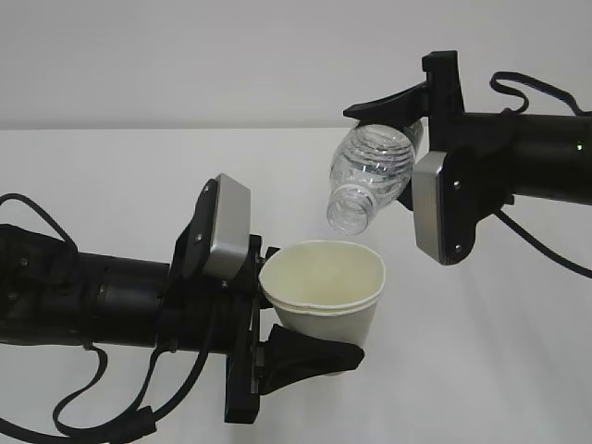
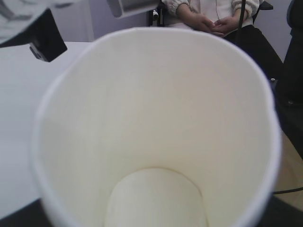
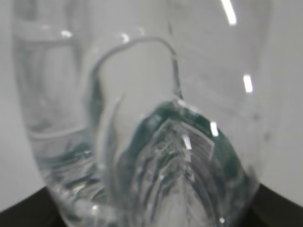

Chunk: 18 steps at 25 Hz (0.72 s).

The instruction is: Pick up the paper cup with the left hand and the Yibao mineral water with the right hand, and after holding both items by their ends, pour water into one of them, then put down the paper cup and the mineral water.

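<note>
The white paper cup [image 1: 326,294] is held upright above the table, with my left gripper [image 1: 305,319] shut on its lower body; one black finger [image 1: 319,356] shows under it. In the left wrist view the cup [image 2: 156,123] fills the frame, its cream inside looks dry, and my fingers show at both lower corners. The clear Yibao mineral water bottle [image 1: 370,171] is tipped with its open mouth down, just above the cup's far rim. My right gripper [image 1: 400,139] is shut on its base end. The right wrist view shows the ribbed bottle [image 3: 142,118] with a trace of green label, and my fingers at both lower corners.
The white table [image 1: 481,370] lies below both arms. The left arm's black cables [image 1: 102,416] loop down at the lower left. A seated person [image 2: 208,19] is beyond the table's far edge in the left wrist view.
</note>
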Motion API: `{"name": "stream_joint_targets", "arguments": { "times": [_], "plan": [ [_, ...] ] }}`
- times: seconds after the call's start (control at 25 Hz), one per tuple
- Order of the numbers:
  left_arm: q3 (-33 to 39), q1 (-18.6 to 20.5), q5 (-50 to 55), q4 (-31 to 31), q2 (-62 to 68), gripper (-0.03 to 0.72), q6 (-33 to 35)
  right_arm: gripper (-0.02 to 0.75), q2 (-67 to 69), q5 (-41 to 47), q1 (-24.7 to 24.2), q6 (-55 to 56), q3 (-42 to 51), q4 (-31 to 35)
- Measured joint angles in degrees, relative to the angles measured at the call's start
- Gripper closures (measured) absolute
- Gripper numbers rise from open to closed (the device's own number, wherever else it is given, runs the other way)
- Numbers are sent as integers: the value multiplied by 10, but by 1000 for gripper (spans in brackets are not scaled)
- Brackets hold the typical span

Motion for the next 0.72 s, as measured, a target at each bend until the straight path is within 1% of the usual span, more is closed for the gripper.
{"name": "stream_joint_targets", "arguments": {
  "times": [0.44,0.72],
  "plan": [
    [0,0,0,-1,0,258,0,256,0,-1,0,-3,-4,-8],
    [0,0,0,-18,0,258,0,256,0,-4,0,-7,-5,-9]
  ]
}}
